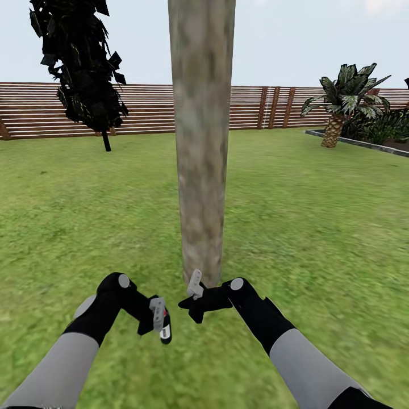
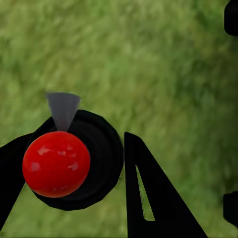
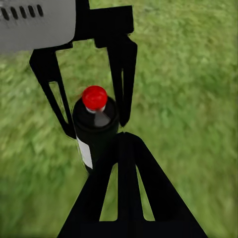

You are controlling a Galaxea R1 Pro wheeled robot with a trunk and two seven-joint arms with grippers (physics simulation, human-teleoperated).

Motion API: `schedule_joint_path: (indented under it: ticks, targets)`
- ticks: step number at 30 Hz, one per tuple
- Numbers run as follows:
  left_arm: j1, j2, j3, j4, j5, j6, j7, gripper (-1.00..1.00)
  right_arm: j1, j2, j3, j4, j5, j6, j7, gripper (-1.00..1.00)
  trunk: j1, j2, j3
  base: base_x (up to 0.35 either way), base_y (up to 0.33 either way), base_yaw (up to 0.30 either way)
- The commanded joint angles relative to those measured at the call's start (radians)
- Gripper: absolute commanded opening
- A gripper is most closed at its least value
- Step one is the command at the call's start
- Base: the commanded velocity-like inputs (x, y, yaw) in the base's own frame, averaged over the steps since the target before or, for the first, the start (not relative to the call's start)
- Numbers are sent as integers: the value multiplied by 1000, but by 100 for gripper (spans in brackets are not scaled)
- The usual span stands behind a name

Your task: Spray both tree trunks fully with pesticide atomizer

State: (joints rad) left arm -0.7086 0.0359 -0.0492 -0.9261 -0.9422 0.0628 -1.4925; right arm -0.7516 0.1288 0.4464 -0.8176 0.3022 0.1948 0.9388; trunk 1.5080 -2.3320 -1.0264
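Observation:
A thick, pale grey-beige mottled tree trunk (image 1: 201,142) rises straight ahead of me from the grass floor (image 1: 318,227); its foliage is out of view. My left gripper (image 1: 159,318) is shut on the pesticide atomizer (image 1: 165,328), a small black bottle with a red top and a white mark, held low over the lawn just left of the trunk's base. The left wrist view looks down on the atomizer's red top (image 2: 56,163) between the fingers (image 2: 148,198). My right gripper (image 3: 124,144) is shut with nothing in it, close beside the atomizer (image 3: 96,131) and the left gripper (image 3: 94,106), near the trunk's foot (image 1: 190,301).
A thin black-trunked tree (image 1: 79,62) stands back left, by the brown slatted fence (image 1: 255,108). A short palm (image 1: 343,102) grows on the lawn just in front of an edged bed (image 1: 363,142) at the back right. Open lawn lies on both sides of the trunk.

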Motion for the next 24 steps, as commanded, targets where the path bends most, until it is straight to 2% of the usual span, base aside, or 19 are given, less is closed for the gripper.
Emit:
schedule_joint_path:
  ticks: [1, 12, 24]
  targets:
    - [-5, -1, 1, 1, 0, 1, 0, -100, 0, 1, 0, 0, 0, 0, 0, -100, 0, 0, 0, 0, 0, 0]
    - [-20, -11, 2, 3, 0, 3, 0, -100, -1, 2, 0, 0, 0, 0, 0, -100, 0, 0, 0, 0, 0, 0]
    - [-20, -37, 1, 3, 0, 4, 3, -100, -8, 2, 0, -6, 0, 17, 0, -100, 0, 0, 0, 0, 0, 0]
